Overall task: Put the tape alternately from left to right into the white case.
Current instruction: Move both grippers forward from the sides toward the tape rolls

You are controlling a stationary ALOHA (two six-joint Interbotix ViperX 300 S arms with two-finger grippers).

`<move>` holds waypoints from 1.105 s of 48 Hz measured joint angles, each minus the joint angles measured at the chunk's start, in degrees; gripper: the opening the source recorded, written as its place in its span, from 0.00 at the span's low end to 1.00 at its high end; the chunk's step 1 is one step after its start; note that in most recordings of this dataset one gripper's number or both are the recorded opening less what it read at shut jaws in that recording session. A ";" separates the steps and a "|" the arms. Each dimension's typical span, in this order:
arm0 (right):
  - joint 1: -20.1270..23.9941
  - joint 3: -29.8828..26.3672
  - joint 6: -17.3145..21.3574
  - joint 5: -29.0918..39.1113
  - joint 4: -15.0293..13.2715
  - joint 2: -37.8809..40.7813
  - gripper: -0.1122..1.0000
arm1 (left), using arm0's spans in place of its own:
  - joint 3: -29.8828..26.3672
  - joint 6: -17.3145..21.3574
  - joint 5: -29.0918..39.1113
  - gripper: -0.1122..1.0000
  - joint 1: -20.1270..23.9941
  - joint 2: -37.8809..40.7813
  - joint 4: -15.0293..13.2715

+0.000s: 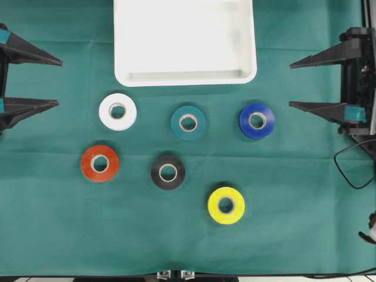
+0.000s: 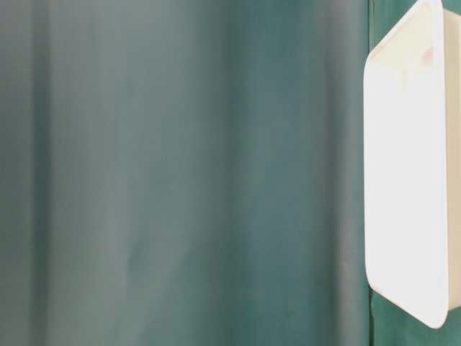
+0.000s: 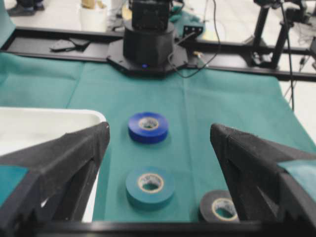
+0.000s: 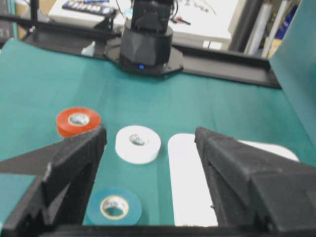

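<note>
Left gripper (image 1: 59, 82): jaws apart, nothing between them; it sits at the left edge of the cloth, tips pointing toward the middle, apart from every roll.
Right gripper (image 1: 290, 86): jaws spread wide, holding nothing; it sits at the right edge of the cloth, tips pointing toward the middle, apart from every roll.
White roll (image 1: 117, 111): flat on the cloth, left end of the row nearer the case, just below the case's left corner.
Teal roll (image 1: 188, 122): flat, middle of that row, between the white and blue rolls.
Blue roll (image 1: 257, 120): flat, right end of that row, below the case's right corner.
Orange-red roll (image 1: 100, 163): flat, in the second row, nearest the left edge of the cloth.
Black roll (image 1: 168, 172): flat, in the second row, below and slightly left of the teal roll.
Yellow roll (image 1: 226, 205): flat, nearest the bottom edge of the cloth, right of the black roll.
White case (image 1: 185, 75): at the top edge of the cloth, centred, open side up; no roll inside.
Green cloth (image 1: 294, 205): covers the surface and carries all rolls and the case.
</note>
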 measured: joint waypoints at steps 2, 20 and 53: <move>0.09 -0.09 0.00 0.00 0.00 0.62 0.85 | 0.00 0.00 0.35 0.71 0.00 0.00 0.00; 0.00 -3.25 0.00 0.09 0.00 7.12 0.85 | -0.26 0.09 2.11 0.70 0.62 0.18 -0.09; -0.88 -8.17 1.93 3.43 0.09 18.63 0.85 | -7.29 0.09 7.29 0.70 1.58 18.46 -0.09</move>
